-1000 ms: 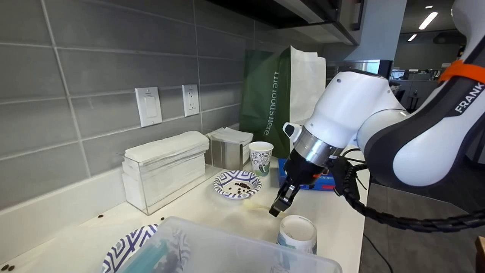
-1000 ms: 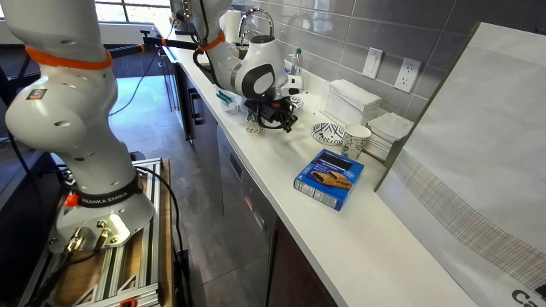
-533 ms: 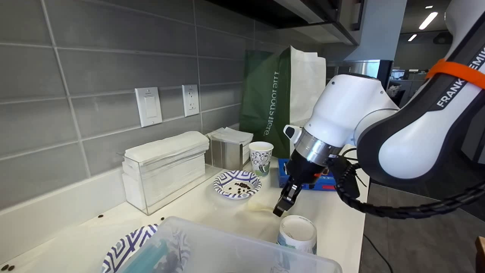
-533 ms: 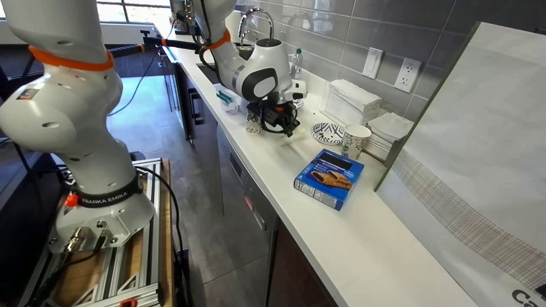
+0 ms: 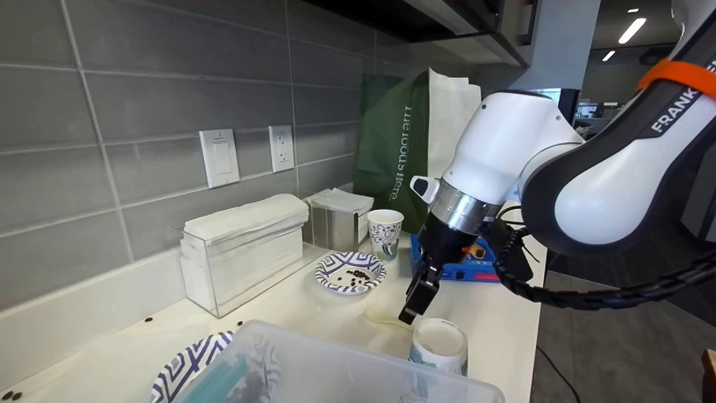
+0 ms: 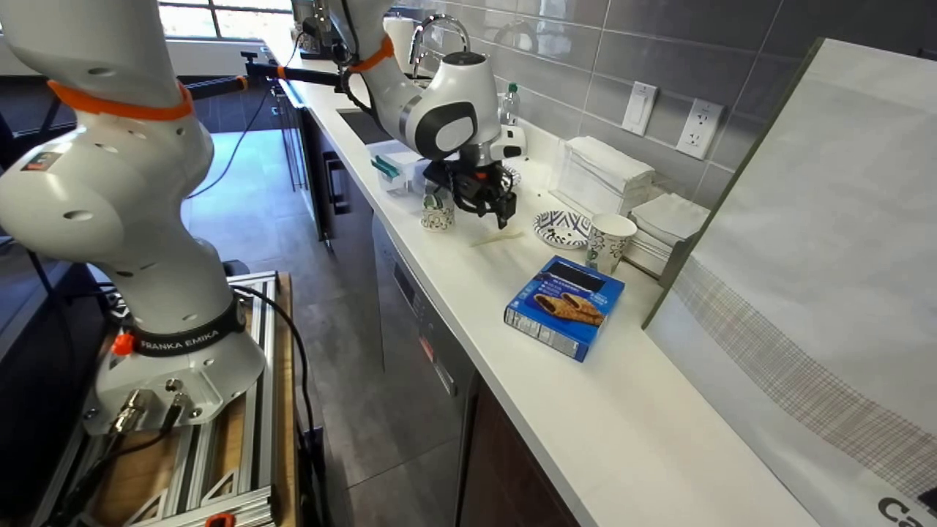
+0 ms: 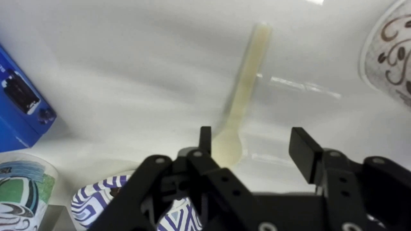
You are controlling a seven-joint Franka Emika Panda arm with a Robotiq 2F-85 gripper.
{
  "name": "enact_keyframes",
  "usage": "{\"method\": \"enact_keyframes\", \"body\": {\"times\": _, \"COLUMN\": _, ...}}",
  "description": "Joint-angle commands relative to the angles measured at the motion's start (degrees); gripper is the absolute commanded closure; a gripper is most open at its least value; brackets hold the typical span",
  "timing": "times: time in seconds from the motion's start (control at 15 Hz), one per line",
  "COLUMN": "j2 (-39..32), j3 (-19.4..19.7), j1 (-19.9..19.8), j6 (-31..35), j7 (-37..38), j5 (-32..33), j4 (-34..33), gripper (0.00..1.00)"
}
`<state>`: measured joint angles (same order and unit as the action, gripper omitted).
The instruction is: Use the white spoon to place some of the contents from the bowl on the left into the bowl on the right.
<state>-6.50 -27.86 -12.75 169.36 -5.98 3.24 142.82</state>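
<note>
The white spoon (image 7: 245, 89), slightly yellowish, lies flat on the counter in the wrist view and in both exterior views (image 5: 383, 318) (image 6: 498, 238). My gripper (image 7: 252, 144) hangs just above it, fingers apart and nothing gripped; the spoon's head shows beside the left finger. The bowl on the right (image 5: 352, 256) has a blue-and-white pattern and holds several dark beans; its edge (image 7: 86, 205) also appears in the wrist view, partly behind the gripper. At lower left in an exterior view is the bowl on the left (image 5: 187, 361), largely behind a translucent bin, its contents barely visible.
An upside-down paper cup (image 5: 441, 341) stands close to the spoon and gripper. The translucent bin (image 5: 358, 364) fills the front. An upright cup (image 5: 385, 235), a blue box (image 6: 564, 307) and napkin holders (image 5: 251, 252) surround the right bowl. Loose beans (image 5: 148, 319) dot the counter.
The jaws have opened and the spoon, earlier at the fingertips, has been let go and now rests on the counter. The arm has shifted slightly and its wrist has risen a little.
</note>
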Motion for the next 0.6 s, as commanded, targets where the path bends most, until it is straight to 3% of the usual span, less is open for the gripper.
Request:
{"method": "enact_keyframes", "body": {"times": 0.0, "j2": 5.3, "j3": -2.9, "j1": -0.2, "j6": -7.2, "j7": -2.5, "j5": -4.4, "j4": -0.1, "gripper": 0.02}}
{"method": "enact_keyframes", "body": {"times": 0.27, "j2": 12.0, "j3": -3.9, "j1": 0.6, "j6": -16.9, "j7": -4.2, "j5": -10.8, "j4": -0.6, "gripper": 0.00}}
{"method": "enact_keyframes", "body": {"times": 0.33, "j2": 13.9, "j3": 4.4, "j1": 9.0, "j6": -19.8, "j7": -3.7, "j5": -11.4, "j4": -0.7, "gripper": 0.00}}
{"method": "enact_keyframes", "body": {"times": 0.53, "j2": 19.9, "j3": 9.9, "j1": 14.2, "j6": -28.4, "j7": -1.5, "j5": -10.7, "j4": -0.2, "gripper": 0.00}}
